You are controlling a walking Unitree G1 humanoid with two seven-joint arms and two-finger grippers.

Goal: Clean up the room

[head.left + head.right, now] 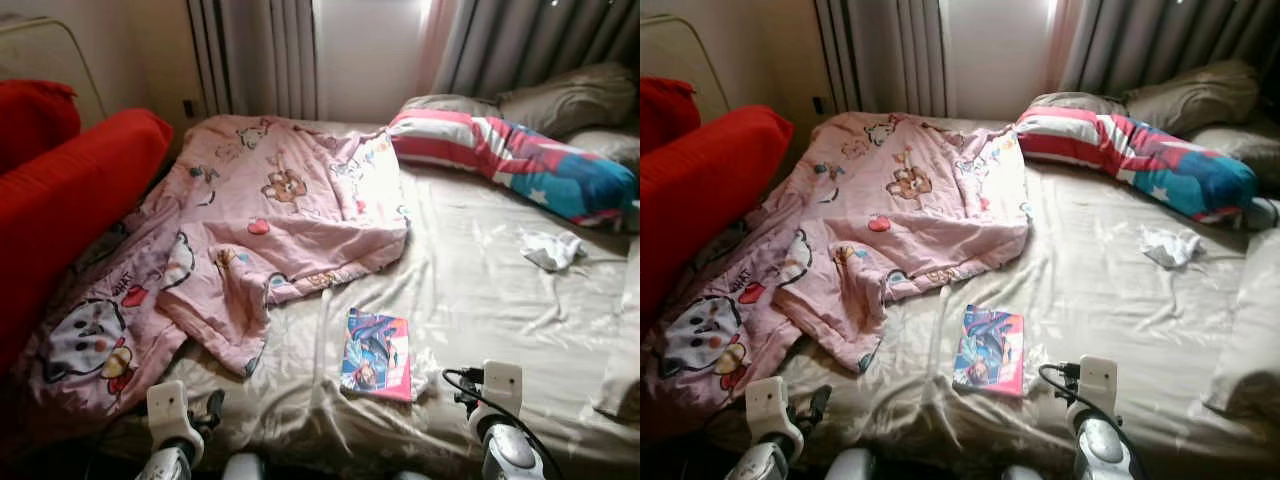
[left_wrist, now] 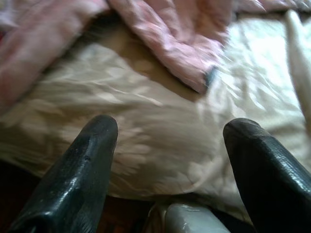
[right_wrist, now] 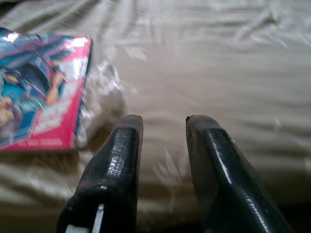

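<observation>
Both arms low at the near edge of the head views, wrists raised, pointing forward. Left gripper (image 2: 170, 131): two black fingers (image 2: 82, 170) spread wide apart, nothing between them. Right gripper (image 3: 163, 126): fingers (image 3: 116, 165) parallel, a narrow gap between them, nothing held. Black cable loops at right wrist (image 1: 500, 385).

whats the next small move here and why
Probably ease the right gripper forward and toward the robot's left, onto the book. The book lies flat on the beige bedsheet just beside that gripper, whose fingers are apart and empty. The left gripper faces bare sheet near the pink blanket.
</observation>
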